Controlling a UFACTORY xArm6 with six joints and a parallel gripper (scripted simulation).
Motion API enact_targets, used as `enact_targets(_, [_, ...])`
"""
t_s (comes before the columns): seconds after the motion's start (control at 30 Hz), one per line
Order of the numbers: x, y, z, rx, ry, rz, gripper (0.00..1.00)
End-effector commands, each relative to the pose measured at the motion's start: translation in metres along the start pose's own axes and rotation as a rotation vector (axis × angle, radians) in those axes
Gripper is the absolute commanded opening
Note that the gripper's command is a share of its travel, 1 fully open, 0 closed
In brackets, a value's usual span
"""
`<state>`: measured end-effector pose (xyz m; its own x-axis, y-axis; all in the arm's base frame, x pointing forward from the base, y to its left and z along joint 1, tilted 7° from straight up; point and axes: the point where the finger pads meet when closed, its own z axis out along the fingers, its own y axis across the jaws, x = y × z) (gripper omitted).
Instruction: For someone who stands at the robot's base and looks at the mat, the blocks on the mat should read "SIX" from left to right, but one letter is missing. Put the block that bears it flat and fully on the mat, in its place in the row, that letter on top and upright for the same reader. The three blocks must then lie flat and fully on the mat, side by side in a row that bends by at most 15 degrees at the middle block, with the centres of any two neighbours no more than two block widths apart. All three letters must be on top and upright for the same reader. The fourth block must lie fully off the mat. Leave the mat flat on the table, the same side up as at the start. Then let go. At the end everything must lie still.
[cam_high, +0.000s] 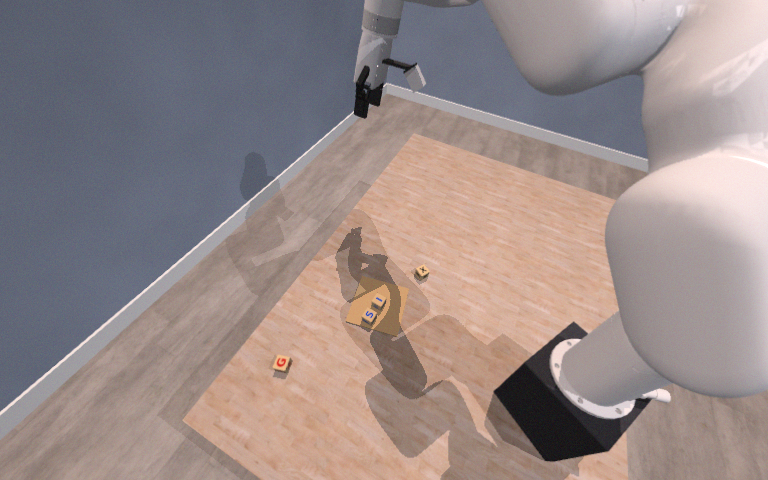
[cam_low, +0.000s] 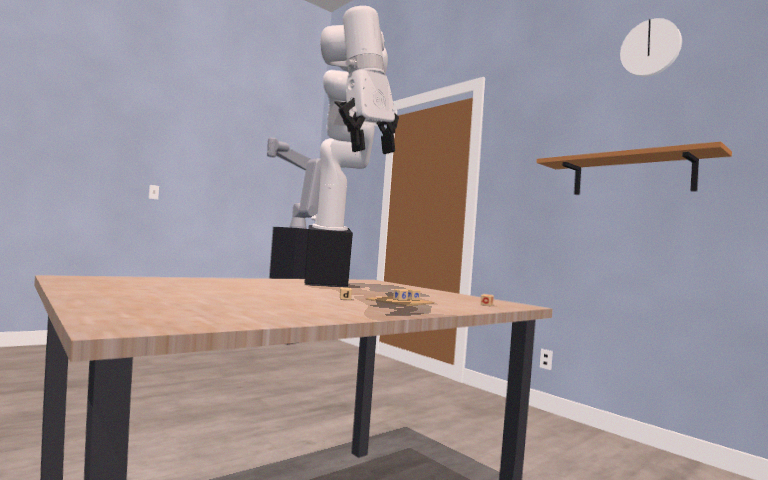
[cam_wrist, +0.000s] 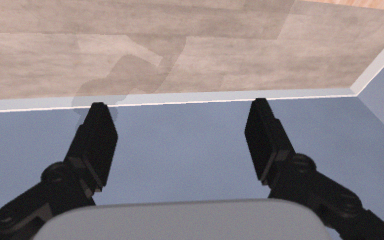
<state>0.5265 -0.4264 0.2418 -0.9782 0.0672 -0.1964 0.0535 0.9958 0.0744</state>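
The claw (cam_low: 372, 138) is raised high above the tabletop (cam_high: 481, 226), well apart from every block. Its two black fingers are spread wide with nothing between them; in the wrist view only wall and floor are seen past them.

The X block (cam_high: 421, 272) is a small wooden cube with a pale tan top face on which a dark letter X is printed. It is seen lying flat on the bare tabletop, off the mat (cam_high: 396, 316), near the mat's far right corner in the top view. In the exterior view a different letter is shown on its side face.

The mat is a thin orange-tan square, laid flat near the middle of the tabletop and partly covered by the arm's shadow. Two blocks are set on it side by side: the S block (cam_high: 369, 315) and the I block (cam_high: 378, 301), both with blue letters on top. They are placed just beside each other, from the middle to the near part of the mat in the top view.

The G block (cam_high: 281, 362), marked with a red letter, is found well apart from the mat, to the left and nearer in the top view, on the bare tabletop.
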Motion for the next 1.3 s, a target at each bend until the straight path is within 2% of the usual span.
enact_targets(0.0, [-0.001, 0.000, -0.003, 0.004, -0.004, -0.001, 1.00])
enact_targets(0.57, [-0.001, 0.000, -0.003, 0.003, -0.004, -0.001, 1.00])
enact_targets(0.67, [-0.005, 0.007, 0.003, -0.009, 0.000, 0.014, 1.00])
enact_targets(0.73, [-0.011, 0.023, 0.016, -0.034, 0.010, 0.044, 1.00])
enact_targets(0.83, [-0.025, 0.061, 0.045, -0.090, 0.040, 0.116, 1.00])
enact_targets(1.03, [-0.040, 0.123, 0.088, -0.167, 0.104, 0.230, 1.00])
enact_targets(1.1, [-0.040, 0.123, 0.088, -0.167, 0.104, 0.230, 1.00])
enact_targets(1.13, [-0.044, 0.150, 0.106, -0.196, 0.137, 0.280, 1.00])
enact_targets(1.27, [-0.047, 0.190, 0.131, -0.231, 0.191, 0.353, 1.00])
